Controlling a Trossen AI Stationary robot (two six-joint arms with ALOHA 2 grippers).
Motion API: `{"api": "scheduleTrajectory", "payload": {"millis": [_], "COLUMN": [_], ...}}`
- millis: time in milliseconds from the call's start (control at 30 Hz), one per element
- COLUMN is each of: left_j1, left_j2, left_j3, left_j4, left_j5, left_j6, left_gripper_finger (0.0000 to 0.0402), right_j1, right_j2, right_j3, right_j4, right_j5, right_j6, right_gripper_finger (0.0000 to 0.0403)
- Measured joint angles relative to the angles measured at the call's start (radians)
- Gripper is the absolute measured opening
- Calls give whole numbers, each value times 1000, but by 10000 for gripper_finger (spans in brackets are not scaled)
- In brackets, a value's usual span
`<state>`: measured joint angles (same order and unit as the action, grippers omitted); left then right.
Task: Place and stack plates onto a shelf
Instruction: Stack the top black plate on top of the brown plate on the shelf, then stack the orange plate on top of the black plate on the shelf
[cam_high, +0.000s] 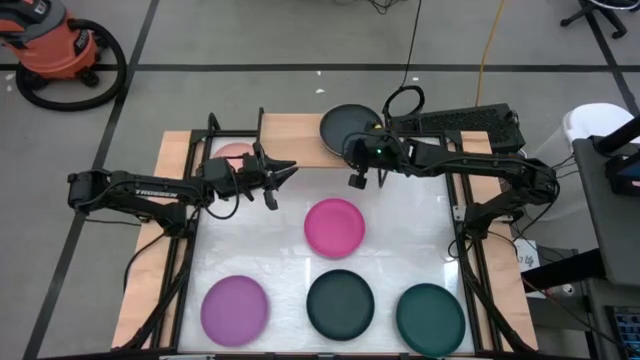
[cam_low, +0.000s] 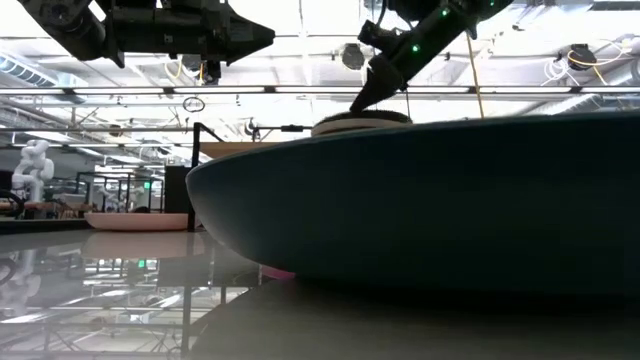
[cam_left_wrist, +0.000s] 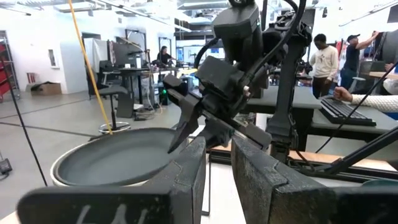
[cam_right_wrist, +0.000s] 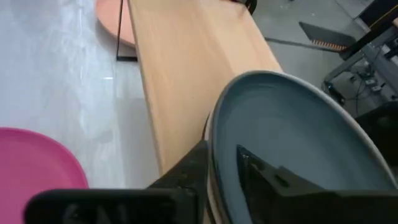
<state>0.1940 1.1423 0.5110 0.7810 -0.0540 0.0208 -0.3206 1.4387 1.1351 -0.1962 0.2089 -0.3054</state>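
Observation:
A charcoal plate (cam_high: 345, 123) lies on a beige plate (cam_left_wrist: 60, 176) at the right end of the shelf's wooden plank (cam_high: 290, 135). My right gripper (cam_high: 353, 152) is opening around the charcoal plate's near rim. My left gripper (cam_high: 292, 169) hovers above the table in front of the shelf's left half, empty, its fingers close together. A salmon plate (cam_high: 234, 151) lies on the table, partly under the plank. Magenta (cam_high: 335, 227), purple (cam_high: 235, 308), dark (cam_high: 340, 303) and teal (cam_high: 430, 318) plates lie flat on the white table. My right gripper has the charcoal plate's near rim (cam_right_wrist: 212, 142) between its two fingers, one finger (cam_right_wrist: 264, 180) over the plate's hollow and one (cam_right_wrist: 186, 171) outside the rim. The fingers slant down from the table's near right. The plate rests on the beige plate, about level.
The plank's left and middle parts (cam_right_wrist: 186, 68) are bare. A black keyboard (cam_high: 470, 122) lies right of the shelf. The shelf's thin black legs (cam_right_wrist: 118, 37) stand on the table. In the low view the near dark plate (cam_low: 420, 200) fills the front. People stand in the room behind.

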Motion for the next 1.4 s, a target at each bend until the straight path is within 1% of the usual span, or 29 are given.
{"api": "scheduleTrajectory", "payload": {"millis": [100, 200, 300, 400, 500, 533, 633, 767, 900, 1000, 1100, 1200, 1400], "left_j1": [0, 0, 0, -12, -37, -47, -79, -118, -132, -124, -112, -87, -38], "left_j2": [0, 0, -3, -22, -21, -14, -2, -3, -3, -3, -3, -3, 40], "left_j3": [0, 0, 8, 83, 189, 221, 282, 303, 303, 303, 302, 289, 264], "left_j4": [-1, -20, -110, -376, -715, -802, -985, -1144, -1336, -1476, -1582, -1608, -1595], "left_j5": [0, 0, -18, -126, -262, -297, -371, -444, -452, -453, -454, -449, -408], "left_j6": [0, -1, -4, -8, -29, -43, -101, -213, -360, -504, -618, -655, -655], "left_gripper_finger": [81, 81, 81, 81, 81, 81, 81, 81, 81, 81, 81, 81, 81], "right_j1": [-1, 10, 36, 77, 132, 150, 207, 284, 340, 357, 362, 362, 362], "right_j2": [-12, -52, -124, -222, -330, -365, -471, -592, -673, -711, -730, -730, -730], "right_j3": [0, 0, 0, -26, -107, -146, -278, -446, -563, -610, -634, -637, -637], "right_j4": [-5, -7, -15, -37, -19, 5, 100, 217, 315, 357, 367, 380, 393], "right_j5": [1, 4, 27, 30, 30, 30, 29, 29, 31, 33, 33, 33, 27], "right_j6": [7, 16, 62, 103, 139, 149, 166, 184, 177, 158, 153, 139, 158], "right_gripper_finger": [104, 123, 128, 127, 123, 122, 122, 121, 121, 121, 121, 121, 121]}}
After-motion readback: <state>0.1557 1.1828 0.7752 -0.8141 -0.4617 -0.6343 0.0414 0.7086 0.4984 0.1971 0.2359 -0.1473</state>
